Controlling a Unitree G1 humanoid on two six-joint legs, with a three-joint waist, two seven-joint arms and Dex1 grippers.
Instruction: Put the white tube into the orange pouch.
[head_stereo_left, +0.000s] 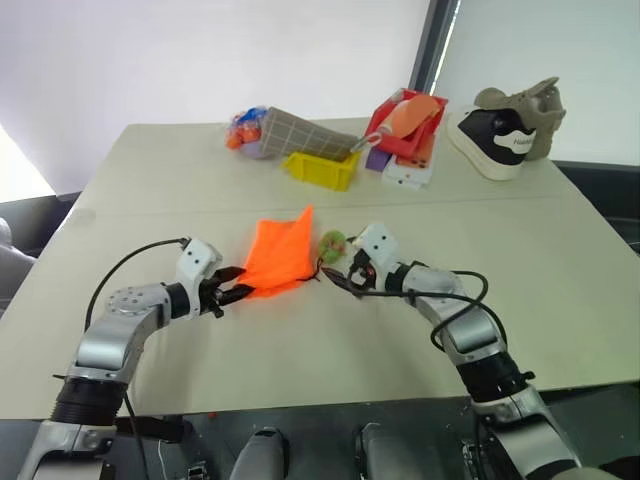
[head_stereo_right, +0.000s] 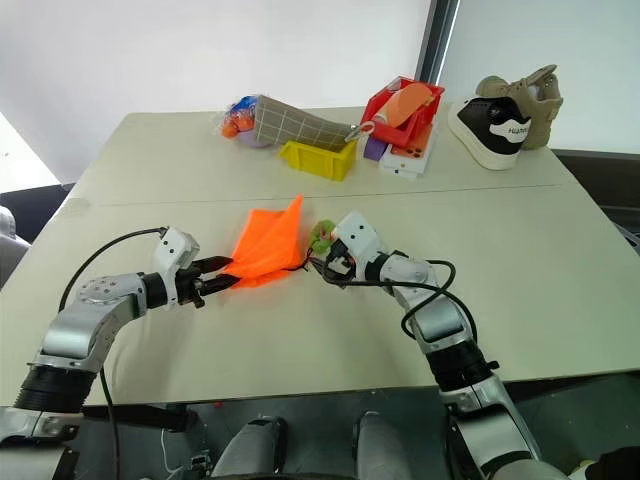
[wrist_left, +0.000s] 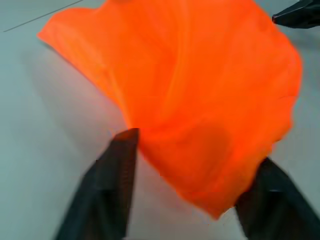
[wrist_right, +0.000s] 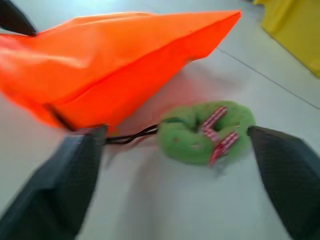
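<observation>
We have the orange pouch (head_stereo_left: 280, 257) lying on the surface (head_stereo_left: 150, 190) between our two arms, which come at it from opposite sides, the left letting go of it and the right probably going for the green tag and cord. Our left pincer (head_stereo_left: 237, 289) sits at the pouch's near-left corner with its fingers spread on either side of the fabric, gripping nothing that we can make out. Our right pincer (wrist_right: 175, 150) stands wide open just beside the green fuzzy tag (wrist_right: 206, 131) and the black cord (wrist_right: 132, 136), holding nothing.

The pouch is bright neon orange, soft and crumpled, one corner peaked up off the surface (it looks limp enough to collapse once let go). The white tube we cannot pick out; it may be inside the pouch or in the clutter by the yellow bin (head_stereo_left: 322, 168) at the far side.
</observation>
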